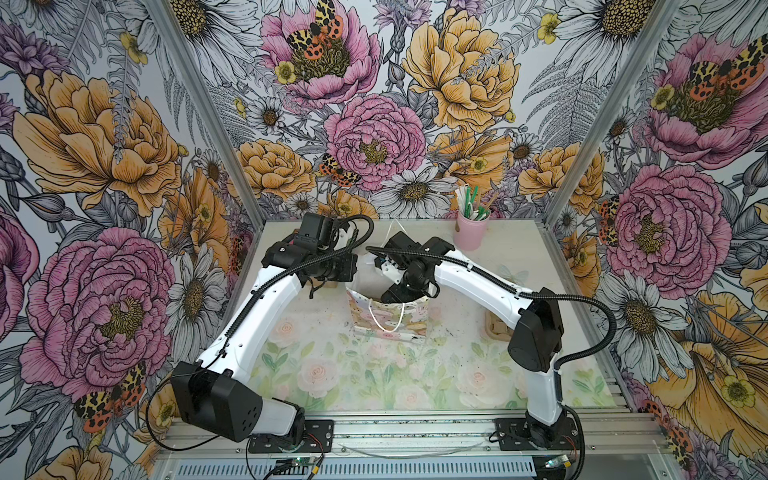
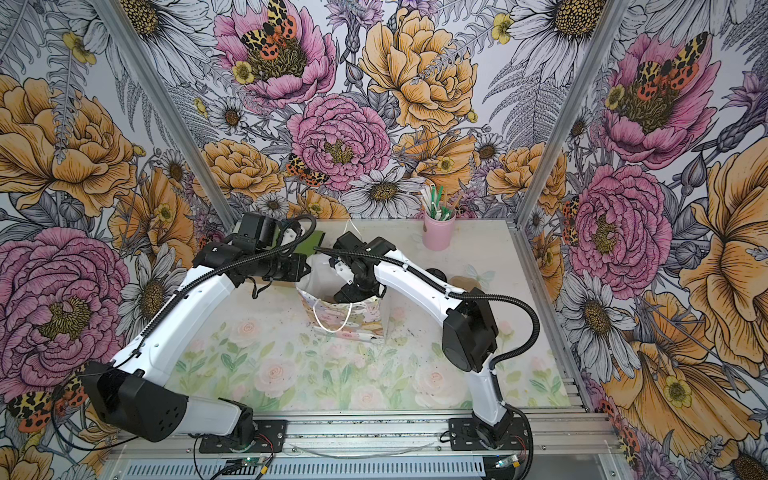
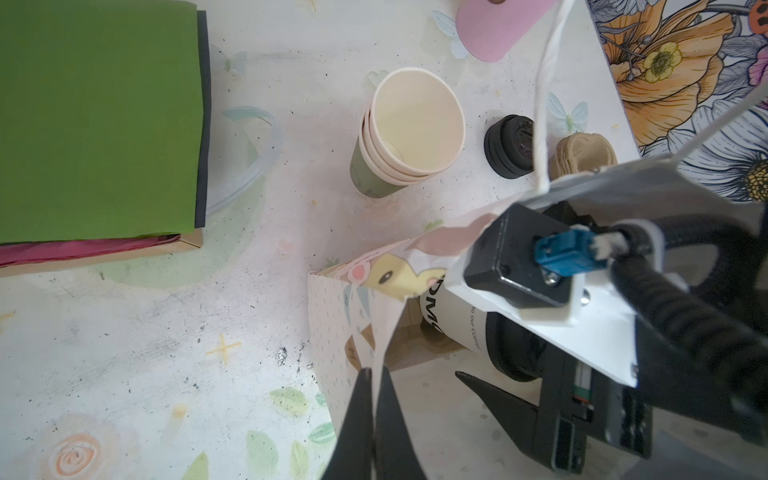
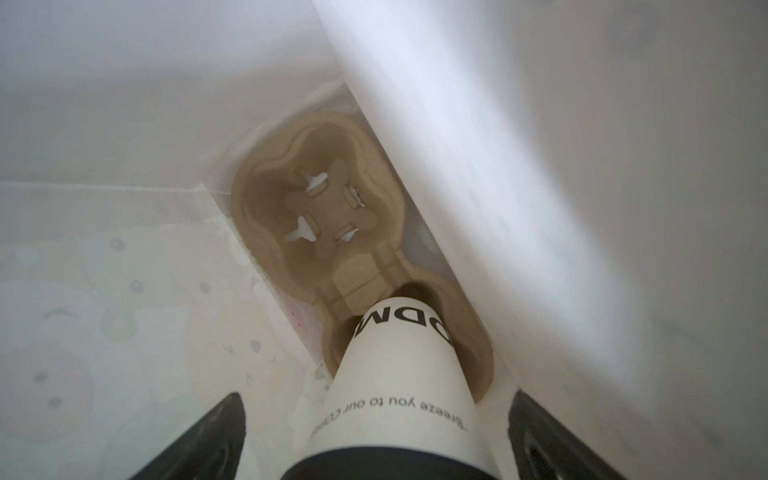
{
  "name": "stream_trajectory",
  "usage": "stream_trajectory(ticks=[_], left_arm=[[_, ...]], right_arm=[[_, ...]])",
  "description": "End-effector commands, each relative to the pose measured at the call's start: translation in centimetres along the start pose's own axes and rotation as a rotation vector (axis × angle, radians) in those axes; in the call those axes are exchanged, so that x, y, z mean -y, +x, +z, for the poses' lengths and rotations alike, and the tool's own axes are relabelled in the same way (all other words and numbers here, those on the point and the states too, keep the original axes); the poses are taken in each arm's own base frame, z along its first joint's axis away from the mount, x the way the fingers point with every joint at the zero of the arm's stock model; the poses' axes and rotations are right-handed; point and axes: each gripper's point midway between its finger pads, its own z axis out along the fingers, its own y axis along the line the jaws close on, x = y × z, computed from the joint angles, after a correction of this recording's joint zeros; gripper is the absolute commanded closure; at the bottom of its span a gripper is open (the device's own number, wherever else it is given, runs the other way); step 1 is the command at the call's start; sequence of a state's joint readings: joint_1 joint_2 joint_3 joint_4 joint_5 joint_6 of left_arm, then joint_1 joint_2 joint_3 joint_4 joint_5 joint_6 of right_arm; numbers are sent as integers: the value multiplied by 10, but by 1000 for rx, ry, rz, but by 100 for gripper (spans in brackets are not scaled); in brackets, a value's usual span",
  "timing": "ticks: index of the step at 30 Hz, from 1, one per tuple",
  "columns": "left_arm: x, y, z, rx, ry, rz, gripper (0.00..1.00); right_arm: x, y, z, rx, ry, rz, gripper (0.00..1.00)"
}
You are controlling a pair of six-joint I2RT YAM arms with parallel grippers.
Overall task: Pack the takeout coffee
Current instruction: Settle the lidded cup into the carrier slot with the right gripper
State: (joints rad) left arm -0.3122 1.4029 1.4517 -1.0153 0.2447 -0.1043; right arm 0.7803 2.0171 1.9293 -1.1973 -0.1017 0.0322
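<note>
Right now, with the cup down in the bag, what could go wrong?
The right pincer stands open astride the cup; lifting out crooked could catch the lid and tip it from the carrier. The left pincer pinches the bag rim; letting go early could fold it onto the cup.

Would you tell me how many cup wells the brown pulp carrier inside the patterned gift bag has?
2. In the brown moulded-pulp carrier, the empty well lies beside the filled well, which holds the white paper coffee cup with a black lid. No more seem hidden.
</note>
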Motion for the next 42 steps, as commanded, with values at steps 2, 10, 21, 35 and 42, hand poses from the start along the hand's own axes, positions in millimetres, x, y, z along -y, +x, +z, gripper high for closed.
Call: stream_trajectory(ticks=[2, 10, 21, 35, 42], left_arm=[[4, -6, 0, 12, 0, 17, 97], [5, -7, -1, 14, 2, 17, 97], [5, -6, 0, 10, 2, 17, 97], [9, -8, 1, 10, 10, 27, 97], [10, -8, 2, 9, 11, 28, 97]], right_arm=[[-1, -9, -18, 42, 21, -8, 1], [0, -15, -22, 64, 30, -10, 1], [-14, -26, -32, 103, 22, -41, 0], [-18, -35, -35, 124, 24, -48, 1], [-20, -45, -49, 171, 23, -53, 1]])
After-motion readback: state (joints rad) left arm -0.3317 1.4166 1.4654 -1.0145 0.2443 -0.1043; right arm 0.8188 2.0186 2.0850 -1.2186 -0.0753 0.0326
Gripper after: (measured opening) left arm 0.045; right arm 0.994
